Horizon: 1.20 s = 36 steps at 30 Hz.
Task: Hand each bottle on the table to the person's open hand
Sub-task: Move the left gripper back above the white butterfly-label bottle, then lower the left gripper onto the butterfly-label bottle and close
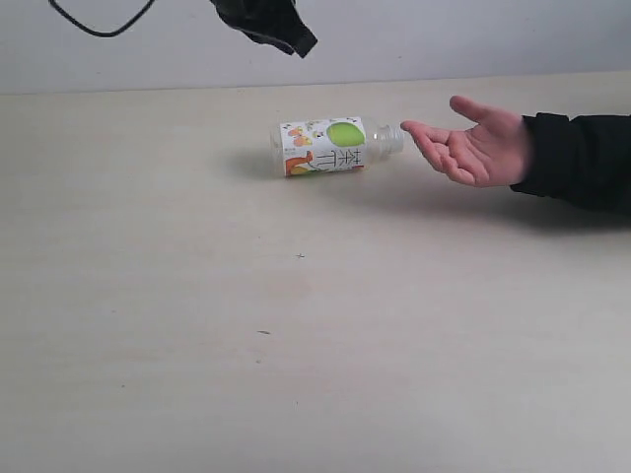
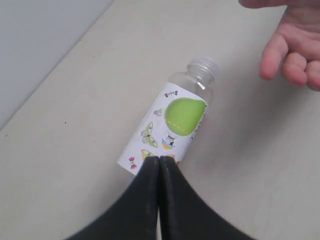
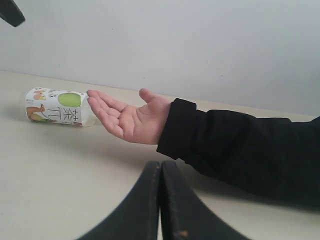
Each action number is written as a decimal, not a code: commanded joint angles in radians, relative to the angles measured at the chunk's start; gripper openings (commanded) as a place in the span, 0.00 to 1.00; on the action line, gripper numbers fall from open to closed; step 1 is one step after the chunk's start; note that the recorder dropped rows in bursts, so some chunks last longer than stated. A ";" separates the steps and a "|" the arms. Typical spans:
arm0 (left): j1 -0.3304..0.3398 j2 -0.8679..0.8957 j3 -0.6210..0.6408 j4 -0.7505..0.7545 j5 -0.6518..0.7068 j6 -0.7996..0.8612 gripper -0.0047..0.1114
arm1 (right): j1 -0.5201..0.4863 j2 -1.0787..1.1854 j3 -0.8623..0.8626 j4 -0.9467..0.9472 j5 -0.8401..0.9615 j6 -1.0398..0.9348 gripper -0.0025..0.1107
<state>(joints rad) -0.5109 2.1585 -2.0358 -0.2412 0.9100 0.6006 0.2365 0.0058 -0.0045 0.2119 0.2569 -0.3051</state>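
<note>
From outside, my left hand [image 1: 296, 39] hangs above the surface [image 1: 296, 345], holding nothing. One green-spotted bottle [image 1: 325, 146] lies on its side, its neck just beside the fingertips of the person's open hand [image 1: 478, 148], which is palm up. From my left wrist, my fingers are pressed together and empty over the bottle's base end. From my right wrist, my right hand [image 3: 160, 167] is pressed together and empty, near the black sleeve [image 3: 225, 145]. The bottle lies beyond the person's palm.
</note>
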 commanded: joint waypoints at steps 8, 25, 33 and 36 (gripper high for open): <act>0.002 0.165 -0.145 0.023 0.124 0.369 0.04 | -0.004 -0.006 0.005 -0.001 -0.011 -0.004 0.02; 0.002 0.260 -0.142 0.136 0.031 0.432 0.92 | -0.004 -0.006 0.005 -0.001 -0.011 -0.004 0.02; 0.002 0.304 -0.140 0.181 -0.005 0.446 0.93 | -0.004 -0.006 0.005 -0.001 -0.011 -0.004 0.02; 0.002 0.319 -0.140 0.181 -0.027 0.462 0.93 | -0.004 -0.006 0.005 -0.001 -0.011 -0.004 0.02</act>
<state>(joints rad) -0.5109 2.4663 -2.1738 -0.0667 0.9081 1.0470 0.2365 0.0058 -0.0045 0.2119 0.2569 -0.3051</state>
